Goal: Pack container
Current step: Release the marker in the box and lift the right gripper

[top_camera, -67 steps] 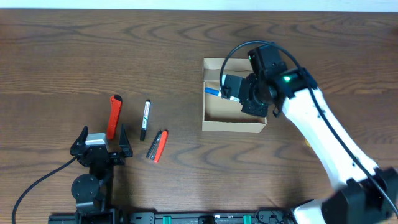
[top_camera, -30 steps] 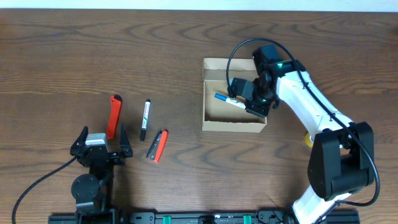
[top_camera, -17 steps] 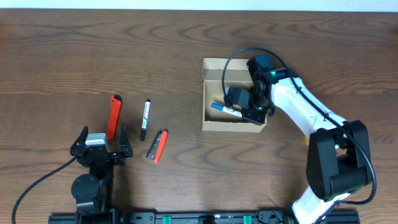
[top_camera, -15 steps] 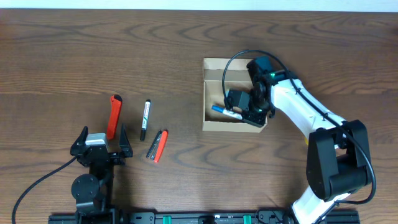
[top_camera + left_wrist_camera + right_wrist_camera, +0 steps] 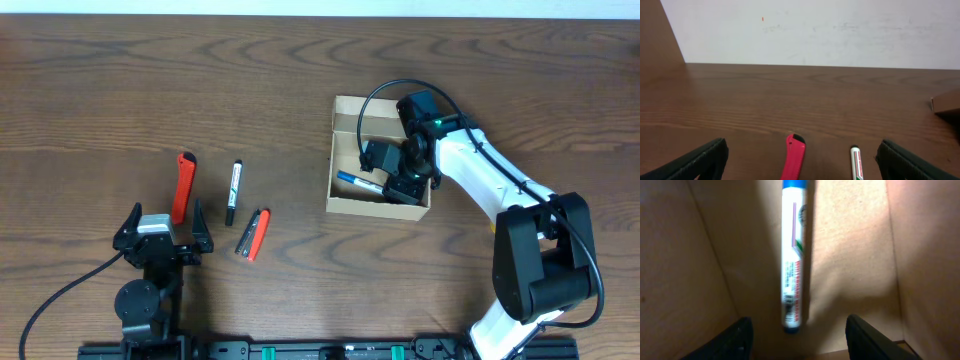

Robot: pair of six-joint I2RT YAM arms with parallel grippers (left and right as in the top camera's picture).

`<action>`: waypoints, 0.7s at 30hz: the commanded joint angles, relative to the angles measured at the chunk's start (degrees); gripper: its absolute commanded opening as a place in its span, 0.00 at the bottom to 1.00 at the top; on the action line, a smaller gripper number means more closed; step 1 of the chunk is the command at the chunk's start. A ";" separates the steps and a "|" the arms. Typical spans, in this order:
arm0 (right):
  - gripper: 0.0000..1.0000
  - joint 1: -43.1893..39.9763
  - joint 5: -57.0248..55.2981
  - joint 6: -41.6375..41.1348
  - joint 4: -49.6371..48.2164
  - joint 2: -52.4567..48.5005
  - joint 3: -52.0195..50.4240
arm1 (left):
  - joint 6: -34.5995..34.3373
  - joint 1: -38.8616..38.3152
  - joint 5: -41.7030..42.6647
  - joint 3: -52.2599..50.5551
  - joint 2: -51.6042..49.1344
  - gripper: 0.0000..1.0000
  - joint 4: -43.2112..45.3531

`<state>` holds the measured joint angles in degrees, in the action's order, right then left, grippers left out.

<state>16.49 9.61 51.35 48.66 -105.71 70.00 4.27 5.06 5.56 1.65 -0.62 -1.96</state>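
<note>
The container (image 5: 370, 206) sits right of the table's (image 5: 100, 90) middle, its flap folded back on the far side. The right end effector (image 5: 392, 178) is down inside it, against the right-hand wall. In the right wrist view the jaws stand apart with nothing between the pads. A blue-capped marker (image 5: 795, 255) lies loose on the cardboard floor, its near end just ahead of the gap between the fingers. From overhead that marker runs roughly left to right along the near part of the box floor.

4 things are not yet packed, 3 of them on the bare table well left of the container:
- a red utility knife (image 5: 184, 187), long axis running near to far;
- a green-labelled marker (image 5: 234, 190) just right of it, almost parallel;
- a red-and-black pen-shaped item (image 5: 253, 233), nearer and tilted;
- a yellow tape roll right of the container, partly hidden by the right arm.

They lie apart from one another.

The left end effector (image 5: 166, 208) rests at the near left edge, jaws wide open and empty. In its wrist view the knife and the green-labelled marker lie just ahead of it, between the fingers. So the left arm is much the nearer to all 3 on the left, while the right arm would have to reach across.

For the right arm, the box walls are the only hindrance. It probably has to rise straight up before swinging left, or it may drag the light cardboard along. Nothing stands on the table between the container and the 3 loose items on the left.
</note>
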 commanded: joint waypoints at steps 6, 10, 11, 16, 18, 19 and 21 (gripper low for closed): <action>0.99 0.42 1.01 -11.32 1.07 0.52 4.96 | -0.63 -0.26 0.22 -1.40 0.42 0.95 -1.95; 0.99 0.31 0.94 -20.76 6.32 1.75 12.44 | -0.63 -0.26 0.22 -1.40 0.42 0.96 -1.92; 0.99 0.22 0.94 -20.90 7.63 1.99 14.14 | -0.63 -0.26 0.22 -1.40 0.42 0.96 -1.95; 0.79 -1.27 -0.59 -24.68 11.87 3.52 22.58 | -0.63 -0.26 0.22 -1.40 0.42 0.96 -1.95; 0.82 -2.40 -0.59 -26.16 11.61 4.42 24.61 | -0.63 -0.26 0.22 -1.40 0.42 0.95 -1.95; 0.83 -2.99 -0.59 -26.29 11.65 4.85 25.35 | -0.63 -0.26 0.22 -1.40 0.42 0.95 -1.95; 0.80 -3.87 -0.70 -26.32 11.80 5.73 26.05 | -0.63 -0.26 0.22 -1.40 0.42 0.95 -1.95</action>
<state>14.22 9.28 28.27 60.18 -102.13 94.32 4.25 5.06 5.56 1.65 -0.62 -1.96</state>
